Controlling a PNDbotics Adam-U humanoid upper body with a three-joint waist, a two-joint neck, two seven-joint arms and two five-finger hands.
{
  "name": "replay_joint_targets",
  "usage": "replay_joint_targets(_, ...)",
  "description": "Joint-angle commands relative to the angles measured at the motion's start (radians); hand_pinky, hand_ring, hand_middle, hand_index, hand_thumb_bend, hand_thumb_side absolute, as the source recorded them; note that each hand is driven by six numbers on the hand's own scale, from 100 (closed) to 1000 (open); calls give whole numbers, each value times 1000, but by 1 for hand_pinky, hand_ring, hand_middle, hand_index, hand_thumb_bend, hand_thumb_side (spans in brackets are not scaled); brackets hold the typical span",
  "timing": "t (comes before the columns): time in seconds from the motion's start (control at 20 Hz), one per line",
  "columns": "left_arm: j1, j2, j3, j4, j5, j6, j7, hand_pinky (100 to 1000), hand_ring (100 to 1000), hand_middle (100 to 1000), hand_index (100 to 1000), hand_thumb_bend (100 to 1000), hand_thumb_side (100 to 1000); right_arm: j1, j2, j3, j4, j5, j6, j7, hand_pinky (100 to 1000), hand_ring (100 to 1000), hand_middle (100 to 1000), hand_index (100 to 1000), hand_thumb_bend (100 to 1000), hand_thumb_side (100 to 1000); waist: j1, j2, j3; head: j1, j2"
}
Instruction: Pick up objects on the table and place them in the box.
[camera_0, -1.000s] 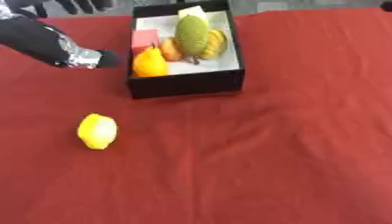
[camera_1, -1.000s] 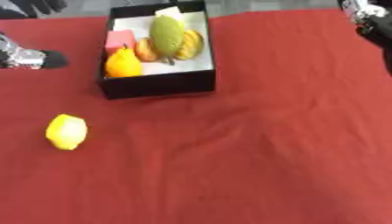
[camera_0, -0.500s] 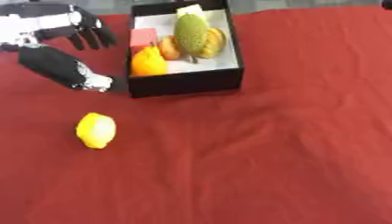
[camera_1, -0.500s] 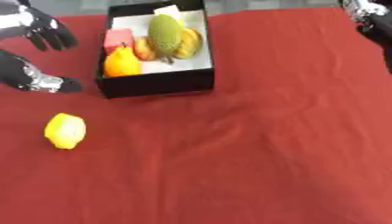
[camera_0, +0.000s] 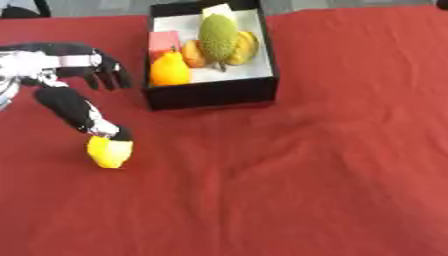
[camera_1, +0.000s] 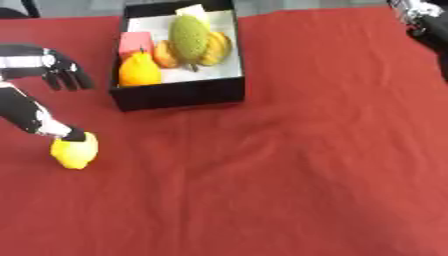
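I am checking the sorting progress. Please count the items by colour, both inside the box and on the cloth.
Yellow: 3, a lemon on the cloth, a banana, a pale block
Orange: 2
Green: 1
Pink: 1
Total: 7

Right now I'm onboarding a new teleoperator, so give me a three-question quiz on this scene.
1. True or false: the lemon already lies in the box.
2. Which hand is at the lemon?
A. the left hand
B. the right hand
C. neither
3. Fill in: the cloth on the table is ____.

Key
1. False: it lies on the cloth, in front of the box and to its left.
2. A: the thumb tip of the left hand is above the lemon, while its fingers are spread above; the right hand shows only at the upper right corner of the right eye view.
3. Red.
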Motion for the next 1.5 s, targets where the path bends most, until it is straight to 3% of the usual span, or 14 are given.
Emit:
replay_joint_targets(0.05,-2,24,8,7,-2,-2,-26,806,796,759,805,647,263,-8,-26,-8,-22,5,-2,1,833,793,703,855,231,296,-3,-18,-1,4,-4)
replay_joint_targets(0.55,43,18,11,42,-46,-12,-13,809,799,762,801,691,228,-5,-19,-8,-22,9,-3,0,833,793,702,854,220,302,-10,-16,-3,12,-11)
replay_joint_targets(1.5,52,-38,5,147,-126,-73,29,722,711,647,738,640,100,-2,-9,-9,-22,11,-2,-4,834,793,701,853,221,305,-18,-12,-5,12,-14)
